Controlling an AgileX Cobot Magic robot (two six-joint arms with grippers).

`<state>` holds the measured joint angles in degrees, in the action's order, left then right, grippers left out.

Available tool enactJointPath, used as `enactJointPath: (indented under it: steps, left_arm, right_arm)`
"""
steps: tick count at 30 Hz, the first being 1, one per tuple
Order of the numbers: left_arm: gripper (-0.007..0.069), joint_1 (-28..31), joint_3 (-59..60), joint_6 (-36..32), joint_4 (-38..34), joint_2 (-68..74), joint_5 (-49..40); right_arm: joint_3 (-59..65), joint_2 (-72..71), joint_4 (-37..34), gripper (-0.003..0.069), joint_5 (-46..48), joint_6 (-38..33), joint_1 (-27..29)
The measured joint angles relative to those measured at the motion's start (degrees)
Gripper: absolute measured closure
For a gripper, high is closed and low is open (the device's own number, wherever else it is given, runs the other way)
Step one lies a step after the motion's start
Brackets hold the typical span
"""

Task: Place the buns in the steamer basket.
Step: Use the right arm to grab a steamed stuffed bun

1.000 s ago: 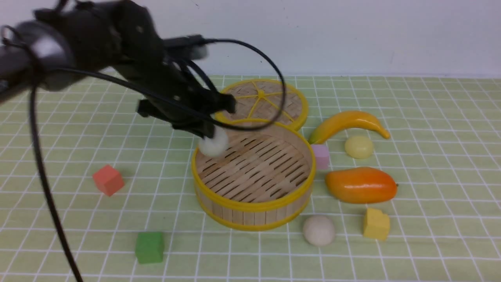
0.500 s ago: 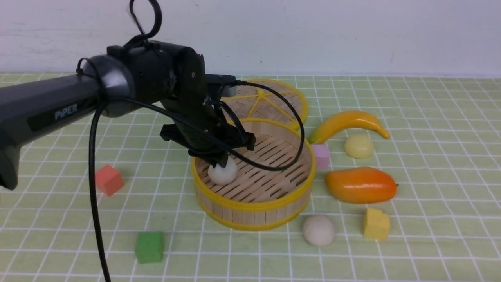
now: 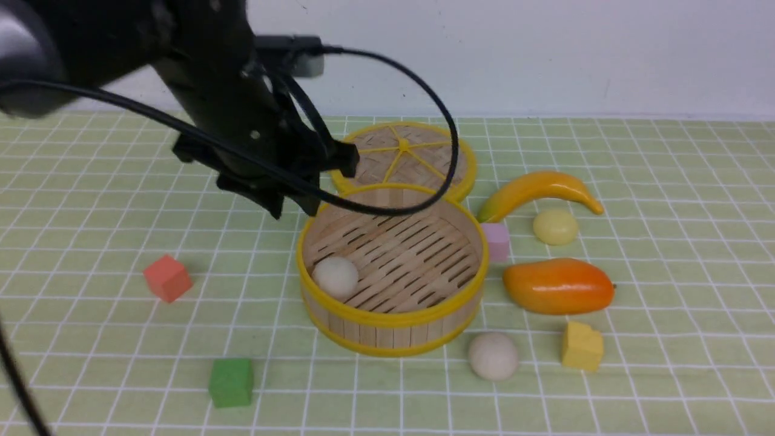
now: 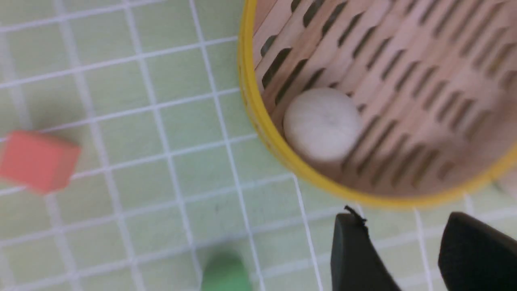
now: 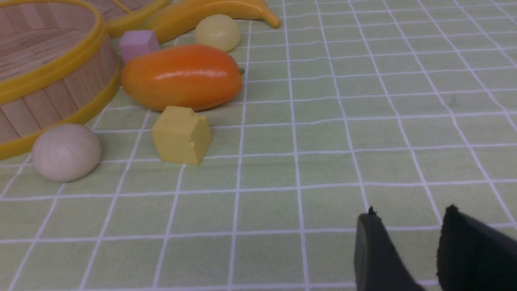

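Observation:
The steamer basket (image 3: 387, 334) stands mid-table. One off-white bun (image 3: 335, 277) lies inside it against the near-left wall, also seen from the left wrist as a bun (image 4: 322, 123) inside the yellow rim (image 4: 250, 105). My left gripper (image 3: 295, 211) hangs open and empty above the basket's far-left rim, its jaws (image 4: 404, 220) apart. A second off-white bun (image 3: 493, 356) lies on the cloth in front of the basket, and a pale yellow bun (image 3: 555, 227) lies to its right. My right gripper (image 5: 408, 214) is open and empty, low over the cloth, away from that near bun (image 5: 66, 151).
The woven lid (image 3: 412, 154) lies behind the basket. A banana (image 3: 536, 189), a mango (image 3: 558, 286), a pink cube (image 3: 496, 241) and a yellow cube (image 3: 581, 346) crowd the basket's right side. A red cube (image 3: 168, 277) and a green cube (image 3: 231, 381) sit to the left.
The left gripper lowered the bun into the basket, opened and let it go, then rose up and back to the left. The bun stays in the basket.

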<state>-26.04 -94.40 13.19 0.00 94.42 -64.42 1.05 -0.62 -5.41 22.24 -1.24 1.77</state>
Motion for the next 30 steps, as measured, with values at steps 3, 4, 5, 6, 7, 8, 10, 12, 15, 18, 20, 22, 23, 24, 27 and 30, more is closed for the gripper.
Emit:
enactJointPath:
  steps: [3,4,5,6,7,8,10,12,15,18,20,22,23,24,27,30]
  left_arm:
    - [0.0351,0.0,0.0,0.0,0.0,-7.1,-3.7]
    - [0.0375,0.0,-0.1,0.0,1.0,-11.4,-5.9]
    - [0.039,0.0,-0.2,0.0,1.6,-15.0,-6.4]
    - [0.0402,0.0,-0.2,0.0,2.0,-17.5,-6.4]
    - [0.0419,0.0,-0.1,0.0,2.7,-20.6,-6.4]
    - [0.043,0.0,0.2,0.2,3.1,-23.8,-6.4]
    - [0.0451,0.0,1.4,1.0,3.9,-29.0,-6.4]
    - [0.0468,0.0,4.2,2.7,4.7,-35.8,-6.4]
    - [0.0486,0.0,9.9,4.8,5.3,-45.0,-6.4]
    - [0.0499,0.0,19.5,5.8,5.4,-57.8,-6.4]
    - [0.0501,0.0,25.4,6.0,5.4,-64.5,-6.4]
    - [0.0502,0.0,31.6,6.3,5.3,-70.9,-6.4]
    - [0.0501,0.0,34.9,6.5,5.1,-75.4,-6.4]
    - [0.0501,0.0,37.2,6.8,4.7,-78.2,-6.4]
    - [0.0501,0.0,41.3,7.2,3.3,-83.5,-6.4]
    - [0.0501,0.0,42.9,7.5,1.6,-85.6,-6.4]
  right_arm:
    - [0.0,0.0,0.0,0.0418,0.0,0.0,0.0]
    - [0.0,0.0,0.0,0.0418,0.0,0.0,0.0]
    - [0.0,0.0,0.0,0.0418,0.0,0.0,0.0]
    - [0.0,0.0,0.0,0.0418,0.0,0.0,0.0]
    - [0.0,0.0,0.0,0.0418,0.0,0.0,0.0]
    - [0.0,0.0,0.0,0.0418,0.0,0.0,0.0]
    - [0.0,0.0,0.0,0.0418,0.0,0.0,0.0]
    - [0.0,0.0,0.0,0.0418,0.0,0.0,0.0]
    - [0.0,0.0,0.0,0.0418,0.0,0.0,0.0]
    - [0.0,0.0,0.0,0.0418,0.0,0.0,0.0]
    - [0.0,0.0,0.0,0.0418,0.0,0.0,0.0]
    - [0.0,0.0,0.0,0.0418,0.0,0.0,0.0]
    - [0.0,0.0,0.0,0.0418,0.0,0.0,0.0]
    - [0.0,0.0,0.0,0.0418,0.0,0.0,0.0]
    - [0.0,0.0,0.0,0.0418,0.0,0.0,0.0]
    - [0.0,0.0,0.0,0.0418,0.0,0.0,0.0]
